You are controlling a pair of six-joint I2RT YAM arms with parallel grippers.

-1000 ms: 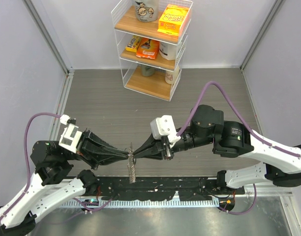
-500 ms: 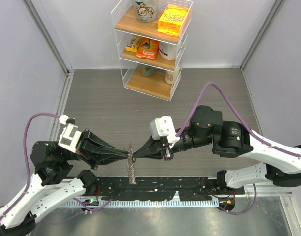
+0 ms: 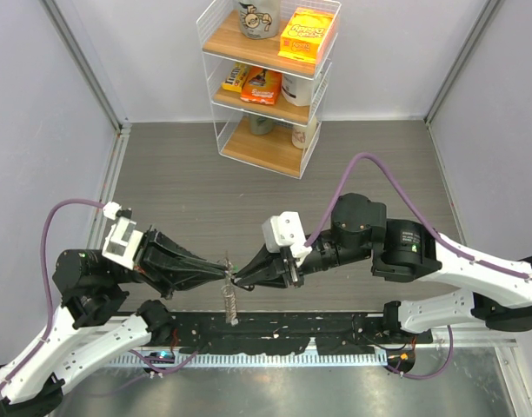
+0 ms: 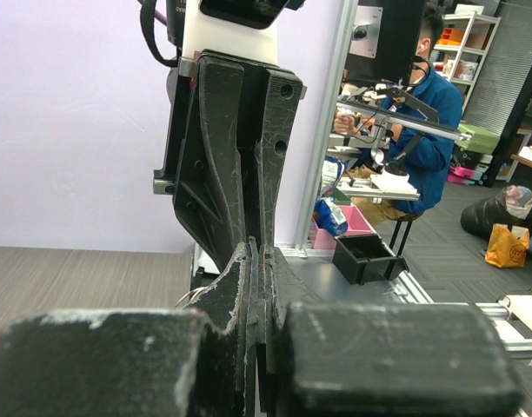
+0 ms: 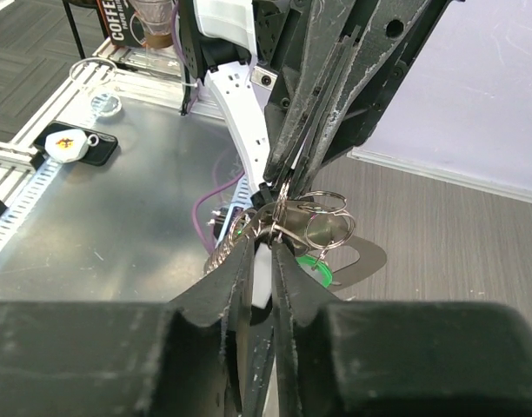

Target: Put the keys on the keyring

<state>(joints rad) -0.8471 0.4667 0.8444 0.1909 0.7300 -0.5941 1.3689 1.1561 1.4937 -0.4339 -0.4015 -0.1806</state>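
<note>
Top external view shows the left gripper (image 3: 224, 276) squeezed tight on the hanging keyring (image 3: 230, 300) and the right gripper (image 3: 242, 281) nearly closed at its top, holding I cannot tell what, so a hard tug might drop it.

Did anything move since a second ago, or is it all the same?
The right arm moved down a little, lowering the right hand slightly too. Nothing was grabbed or dropped. The left hand stayed pinched on the keyring, and the shelf stayed put.
</note>
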